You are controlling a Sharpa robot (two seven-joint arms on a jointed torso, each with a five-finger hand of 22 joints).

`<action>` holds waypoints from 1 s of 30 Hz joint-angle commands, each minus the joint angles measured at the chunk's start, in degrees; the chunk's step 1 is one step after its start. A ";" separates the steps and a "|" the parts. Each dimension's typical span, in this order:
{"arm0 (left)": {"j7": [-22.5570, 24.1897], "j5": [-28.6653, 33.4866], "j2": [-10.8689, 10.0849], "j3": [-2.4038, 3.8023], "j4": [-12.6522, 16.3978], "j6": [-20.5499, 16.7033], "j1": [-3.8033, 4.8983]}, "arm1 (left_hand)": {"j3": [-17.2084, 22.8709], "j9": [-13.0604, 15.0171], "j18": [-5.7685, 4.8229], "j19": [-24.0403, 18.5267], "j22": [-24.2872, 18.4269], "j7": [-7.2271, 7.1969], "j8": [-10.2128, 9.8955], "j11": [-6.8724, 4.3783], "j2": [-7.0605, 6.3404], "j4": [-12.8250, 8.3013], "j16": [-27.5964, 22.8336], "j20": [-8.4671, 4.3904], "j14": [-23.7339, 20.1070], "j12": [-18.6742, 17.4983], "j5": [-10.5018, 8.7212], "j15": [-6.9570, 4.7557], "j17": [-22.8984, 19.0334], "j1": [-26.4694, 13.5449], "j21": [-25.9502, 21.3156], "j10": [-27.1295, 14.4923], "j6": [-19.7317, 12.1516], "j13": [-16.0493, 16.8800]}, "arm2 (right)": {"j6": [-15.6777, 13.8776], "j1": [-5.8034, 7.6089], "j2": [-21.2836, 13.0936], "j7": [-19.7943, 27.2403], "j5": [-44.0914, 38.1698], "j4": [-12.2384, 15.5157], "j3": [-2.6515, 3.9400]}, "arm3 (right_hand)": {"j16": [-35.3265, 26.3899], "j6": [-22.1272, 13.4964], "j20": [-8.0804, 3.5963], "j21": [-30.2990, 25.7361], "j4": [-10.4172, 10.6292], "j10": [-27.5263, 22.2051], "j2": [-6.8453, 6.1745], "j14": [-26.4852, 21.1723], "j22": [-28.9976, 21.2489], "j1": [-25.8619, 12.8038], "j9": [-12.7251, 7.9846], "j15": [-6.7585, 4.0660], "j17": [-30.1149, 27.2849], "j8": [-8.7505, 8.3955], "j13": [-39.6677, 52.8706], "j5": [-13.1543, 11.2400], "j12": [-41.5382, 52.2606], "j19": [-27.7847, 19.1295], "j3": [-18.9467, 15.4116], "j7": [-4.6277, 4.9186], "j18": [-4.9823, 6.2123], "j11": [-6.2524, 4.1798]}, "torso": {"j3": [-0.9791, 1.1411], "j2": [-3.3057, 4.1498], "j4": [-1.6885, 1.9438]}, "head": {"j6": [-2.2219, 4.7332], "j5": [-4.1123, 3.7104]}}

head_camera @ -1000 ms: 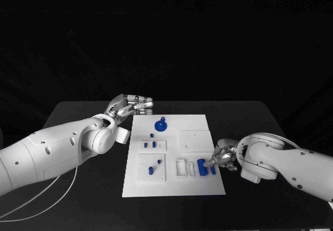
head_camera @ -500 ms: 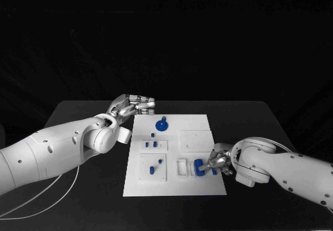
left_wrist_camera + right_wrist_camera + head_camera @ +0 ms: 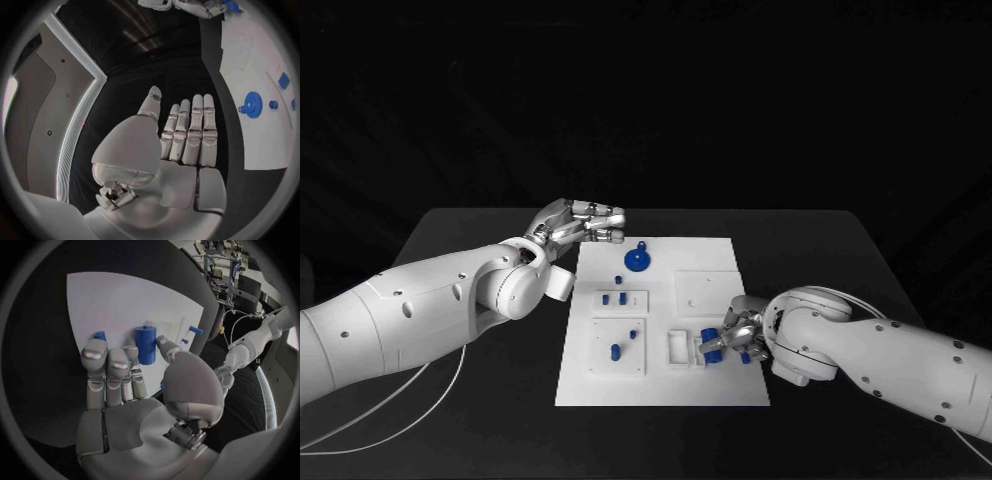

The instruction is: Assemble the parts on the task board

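Right wrist view: a blue cylinder point(image 3: 145, 343) is pinched by the right robot hand point(image 3: 134, 385) over the white board point(image 3: 664, 320). Judged light, rigid, smooth; best held mid-barrel. The left robot hand point(image 3: 581, 220) is held open, empty, beside the board's far corner.

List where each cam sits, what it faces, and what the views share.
Head view: on the robot's head, looking down at the task board; both arms enter, left hand, right hand.
Left wrist view: behind the flat, empty left hand, board edge alongside.
Right wrist view: behind the right hand, facing a blue cylinder at its fingertips.
Shared: the board and the round blue part.
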 commanded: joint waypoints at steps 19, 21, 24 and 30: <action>-2.20 0.11 -0.04 -0.20 0.22 1.32 0.01 | 0.41 -0.03 -0.56 -0.02 -0.49 0.25 0.10 -0.01 -0.12 0.47 -0.01 0.34 -0.44 0.06 -0.03 0.20 0.06 -0.34 0.28 -0.55 -0.61 0.06 | -3.78 -0.66 1.37 -0.87 0.68 -1.78 -1.51 | -0.25 1.48 0.25 0.25 -9.92 -0.11 3.87 0.54 5.61 3.34 -23.13 -0.31 0.16 -0.28 0.74 10.04 0.32 3.06 3.60 -0.17 -0.81 -0.58 | -0.07 -0.01 -0.05 | 0.09 0.15; -2.24 0.09 -0.05 -0.21 0.23 1.31 0.01 | 0.47 -0.03 -0.56 -0.05 -0.59 0.26 0.09 0.01 -0.12 0.52 -0.02 0.36 -0.52 0.07 -0.01 0.23 0.05 -0.34 0.29 -0.60 -0.65 0.06 | -5.05 -0.65 1.03 -0.69 1.62 -1.60 -1.53 | -0.32 2.29 0.16 0.23 -10.88 -0.08 4.24 0.54 5.60 3.20 -22.94 -0.41 0.09 -0.25 0.70 10.31 0.26 3.05 3.93 -0.46 -0.86 -0.73 | -0.06 -0.02 -0.04 | 0.12 0.23; -2.28 0.05 -0.11 -0.21 0.24 1.33 0.01 | 0.47 -0.03 -0.56 -0.05 -0.59 0.26 0.09 0.01 -0.12 0.52 -0.02 0.36 -0.52 0.07 -0.01 0.23 0.05 -0.34 0.29 -0.60 -0.65 0.06 | -7.05 -0.65 0.35 -0.22 3.98 -0.98 -1.54 | -0.44 3.32 0.02 0.36 -11.92 0.17 4.73 0.53 5.62 2.74 -22.63 -0.55 -0.03 -0.27 0.63 10.34 0.24 3.08 3.94 -0.82 -1.00 -0.94 | -0.04 -0.02 -0.07 | 0.18 0.29; -2.34 -0.02 -0.19 -0.22 0.19 1.35 0.01 | 0.47 -0.03 -0.56 -0.05 -0.59 0.26 0.09 0.01 -0.12 0.52 -0.02 0.36 -0.52 0.07 -0.01 0.23 0.05 -0.34 0.29 -0.60 -0.65 0.06 | -9.78 -0.57 -1.12 0.80 8.33 0.98 -1.18 | -0.50 4.31 -0.18 0.48 -12.90 0.65 5.29 0.57 5.63 2.38 -22.44 -0.71 -0.15 -0.25 0.71 10.27 0.45 3.09 3.11 -1.20 -1.23 -1.15 | -0.07 -0.01 -0.11 | 0.23 0.31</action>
